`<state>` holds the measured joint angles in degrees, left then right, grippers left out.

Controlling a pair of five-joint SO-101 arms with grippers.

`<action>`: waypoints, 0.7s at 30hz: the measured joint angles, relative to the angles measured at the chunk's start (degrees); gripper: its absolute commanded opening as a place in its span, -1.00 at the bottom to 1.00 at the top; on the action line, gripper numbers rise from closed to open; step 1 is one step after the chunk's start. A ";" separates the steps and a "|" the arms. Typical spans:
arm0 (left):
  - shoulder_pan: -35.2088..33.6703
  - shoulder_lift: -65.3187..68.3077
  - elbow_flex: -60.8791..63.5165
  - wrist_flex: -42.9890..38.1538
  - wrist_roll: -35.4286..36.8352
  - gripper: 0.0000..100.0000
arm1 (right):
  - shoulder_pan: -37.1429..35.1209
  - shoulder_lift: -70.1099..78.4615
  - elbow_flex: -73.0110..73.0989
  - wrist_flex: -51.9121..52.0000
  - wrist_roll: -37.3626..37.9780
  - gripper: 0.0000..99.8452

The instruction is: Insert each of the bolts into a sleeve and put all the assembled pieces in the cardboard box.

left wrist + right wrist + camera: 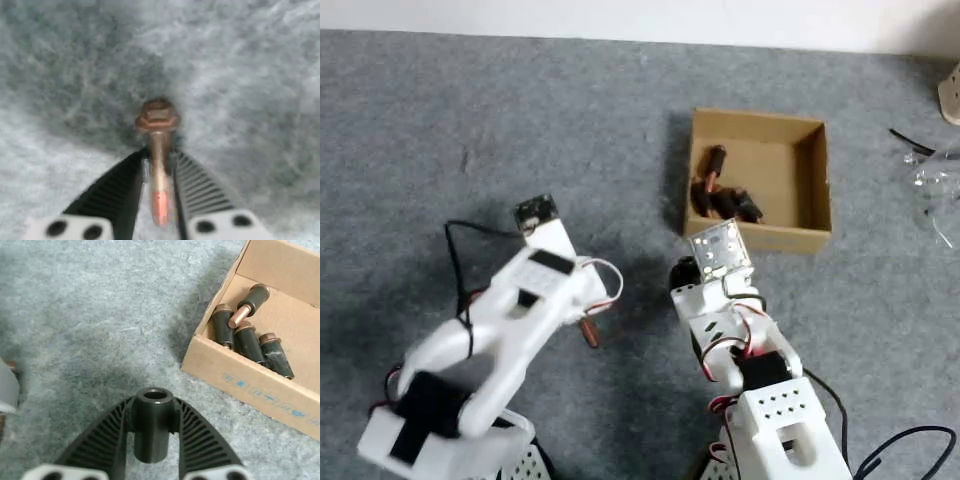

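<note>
Left fingers (120, 185) clamped on a copper bolt (157, 120) over the table (420, 120) | right fingers (107, 432) grip a black sleeve (151, 425) | we count four assembled pieces (250, 342) lying in the cardboard box (250, 385).

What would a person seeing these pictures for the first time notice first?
The left end effector grips a bolt by its shank, over the grey carpet. The right end effector holds a black sleeve just beside the box. Several assembled pieces lie in the box's left part.
</note>
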<state>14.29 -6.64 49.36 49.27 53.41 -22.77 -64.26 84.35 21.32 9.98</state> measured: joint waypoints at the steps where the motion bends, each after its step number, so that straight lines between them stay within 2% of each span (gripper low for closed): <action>1: 0.00 1.14 -1.32 1.14 0.00 -0.99 | 0.00 0.00 0.00 0.00 0.00 -0.99; 9: -0.18 2.81 -3.43 3.08 -1.93 -0.99 | 0.00 0.00 0.00 0.00 0.00 -0.99; 13: -3.52 0.62 -2.46 2.55 -4.75 -0.99 | 0.00 0.00 0.00 0.00 0.00 -0.99; 21: -11.43 -13.36 8.44 -11.25 -5.80 -0.99 | -1.67 0.00 0.18 0.00 0.00 -0.99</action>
<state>2.86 -20.00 57.80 38.02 47.60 -24.44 -64.26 84.53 21.32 9.98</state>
